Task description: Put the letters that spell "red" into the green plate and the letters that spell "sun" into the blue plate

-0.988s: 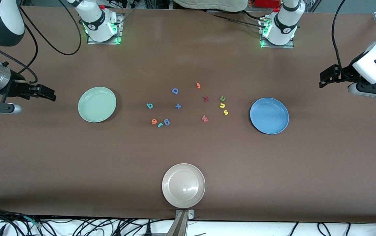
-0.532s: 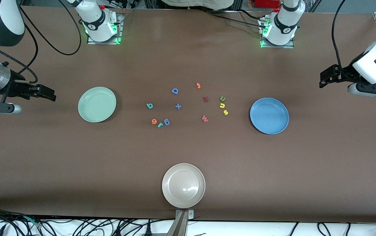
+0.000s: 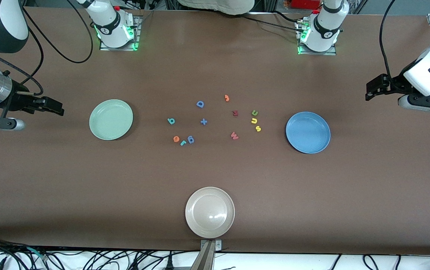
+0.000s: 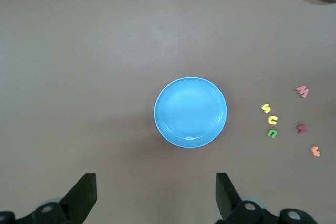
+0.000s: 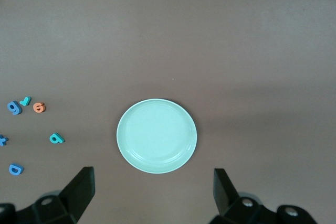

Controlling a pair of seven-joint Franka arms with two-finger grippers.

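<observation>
While waiting empty over the two ends of the brown table [image 3: 215,176]: left gripper [image 3: 367,91] spread wide apart with nothing between the fingers, right gripper [image 3: 60,109] likewise, each looking down on its own dish.

Round medium-blue plate [image 3: 308,132] toward the left arm's end, round pale mint-green plate [image 3: 111,119] toward the right arm's end, both bare. Apparently laid out so that each arm serves the nearer dish.

Small foam letters loose between the two plates:
- Beside the blue plate, close in a short row: green "n" [image 3: 254,112], yellow "u" [image 3: 254,120], yellow "s" [image 3: 258,128].
- Toward the green plate: blue "d" [image 3: 170,120] alone, then orange "e" [image 3: 176,139] and teal "r" [image 3: 183,143] nearer the camera.

Tight spot, probably: blue "g" [image 3: 190,140] just beside the "r", almost touching. Red "w" [image 3: 234,135], orange "j" [image 3: 227,98] and teal "a" [image 3: 200,104] apart enough to leave alone.

Plenty of open tabletop around both plates; raised rims to clear on each drop. Round beige plate [image 3: 209,212] near the front edge, well apart from everything.
</observation>
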